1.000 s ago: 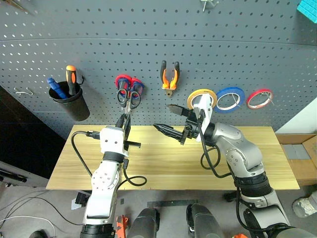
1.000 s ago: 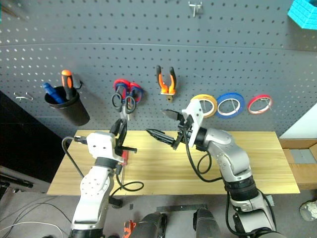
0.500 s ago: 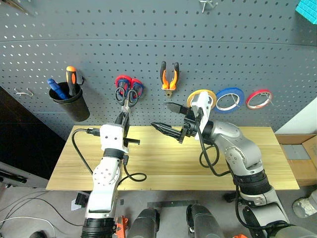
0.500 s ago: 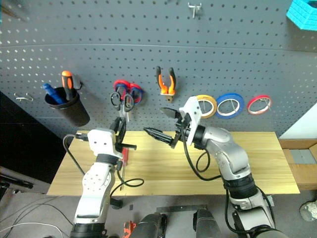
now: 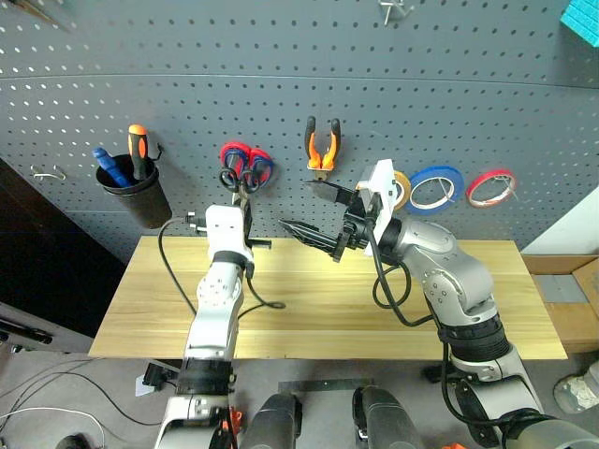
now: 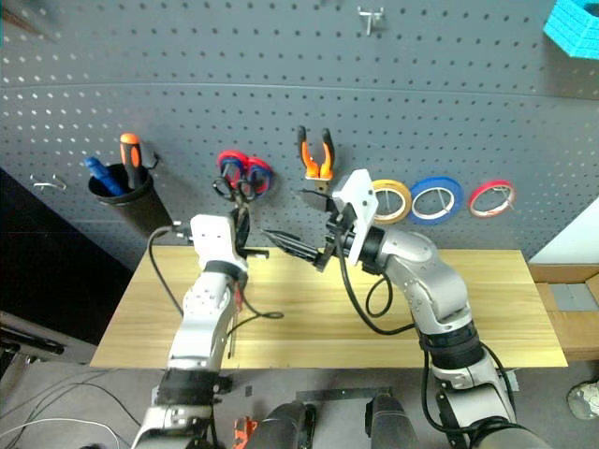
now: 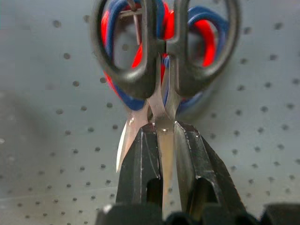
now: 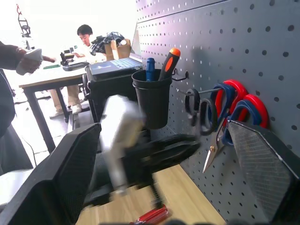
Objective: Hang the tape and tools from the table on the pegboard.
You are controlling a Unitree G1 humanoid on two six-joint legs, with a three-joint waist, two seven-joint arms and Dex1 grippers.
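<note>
My left gripper [image 7: 165,130] is shut on the blades of the black-handled scissors [image 7: 165,51]. Their handles are up against the pegboard [image 5: 421,84], overlapping the hanging red-and-blue scissors [image 5: 255,161]. A thin hook [image 7: 133,14] shows inside one black handle loop. My right gripper [image 5: 314,213] hangs open and empty over the table [image 5: 328,304], pointing toward the left arm. The orange-and-black pliers [image 5: 321,142] hang on the pegboard. Beside them hangs the yellow tape [image 5: 402,187], partly behind my right wrist. The red-handled screwdriver [image 8: 152,215] lies on the table below the left arm.
A blue tape ring [image 5: 435,187] and a red one [image 5: 491,185] hang right of the yellow tape. A black cup [image 5: 133,195] on the board holds orange and blue-handled tools. In the right wrist view, a person [image 8: 84,35] sits at a desk far behind.
My left arm has reached forward to the pegboard, carrying the black scissors along, their handles still over the red-and-blue scissors. The right gripper has stayed open, nearly in place.
</note>
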